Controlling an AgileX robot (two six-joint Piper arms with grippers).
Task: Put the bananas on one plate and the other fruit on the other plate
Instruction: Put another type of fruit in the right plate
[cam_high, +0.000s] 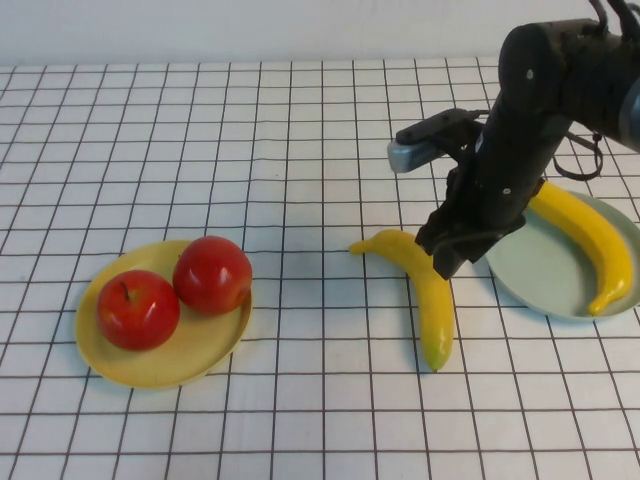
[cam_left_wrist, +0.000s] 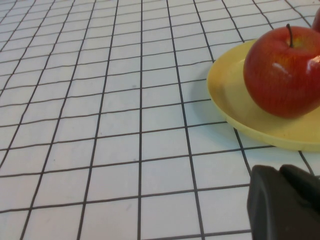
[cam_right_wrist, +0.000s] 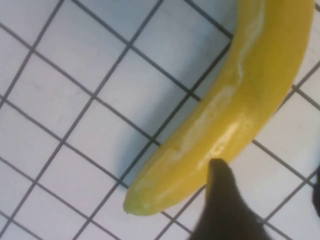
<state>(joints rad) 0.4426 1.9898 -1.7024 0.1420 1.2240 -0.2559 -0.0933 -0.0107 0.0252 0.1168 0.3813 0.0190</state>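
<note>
One banana (cam_high: 425, 285) lies on the table just left of the pale blue-green plate (cam_high: 540, 270). The other banana (cam_high: 590, 235) lies on that plate. Two red apples (cam_high: 138, 309) (cam_high: 212, 275) sit on the pale yellow plate (cam_high: 160, 365) at the front left. My right gripper (cam_high: 450, 255) is low over the upper part of the table banana. In the right wrist view it is open (cam_right_wrist: 267, 200), with one fingertip (cam_right_wrist: 220, 190) at the banana's (cam_right_wrist: 235, 100) side and nothing between the fingers. My left gripper (cam_left_wrist: 285, 205) is shut and empty, close to the yellow plate (cam_left_wrist: 250, 115) and an apple (cam_left_wrist: 285, 72).
The table is a white cloth with a black grid. The right arm's dark body (cam_high: 540, 120) hangs over part of the blue-green plate. The left arm does not show in the high view.
</note>
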